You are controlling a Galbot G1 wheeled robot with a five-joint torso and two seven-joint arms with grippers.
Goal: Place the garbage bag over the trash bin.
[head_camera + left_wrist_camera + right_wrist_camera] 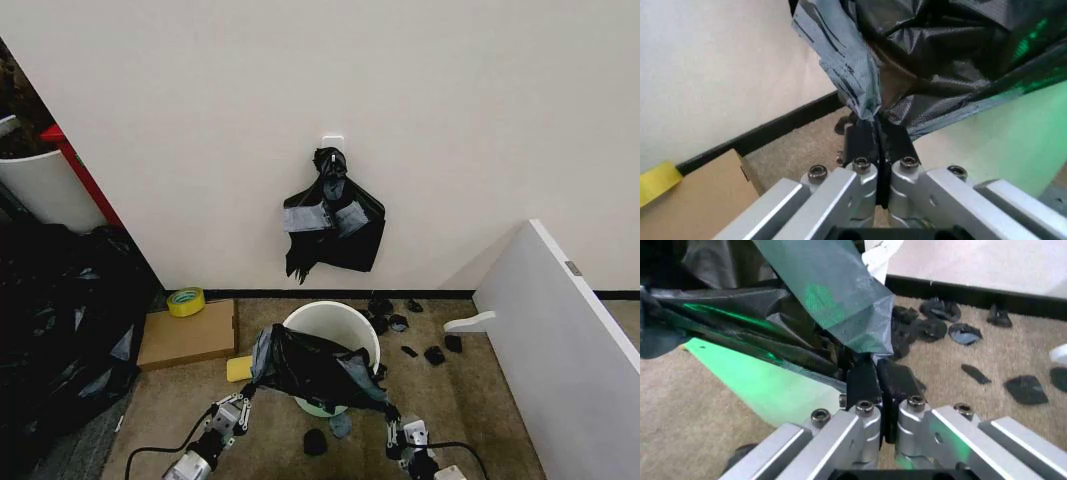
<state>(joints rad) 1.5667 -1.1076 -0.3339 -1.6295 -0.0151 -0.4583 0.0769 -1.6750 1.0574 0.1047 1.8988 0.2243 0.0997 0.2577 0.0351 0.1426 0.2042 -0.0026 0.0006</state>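
Clearly thin, floppy and slippery, garbage bag (318, 368) draped across near rim of white trash bin (333, 325); pinched at its taped corners by left end effector (243, 395) and right end effector (391, 413), both clenched; best held there, stretched gently, never tugged.

A makeshift test room: bare wall (450, 90), carpet (480, 400), cardboard box (188, 335), tape roll (186, 301), leaning white board (560, 340).

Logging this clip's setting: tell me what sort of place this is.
Probably an indoor test corner set up for robot trials: bare white wall, beige carpet, a flat brown cardboard box with a yellow tape roll, and scattered black plastic scraps near the round white plastic bucket.
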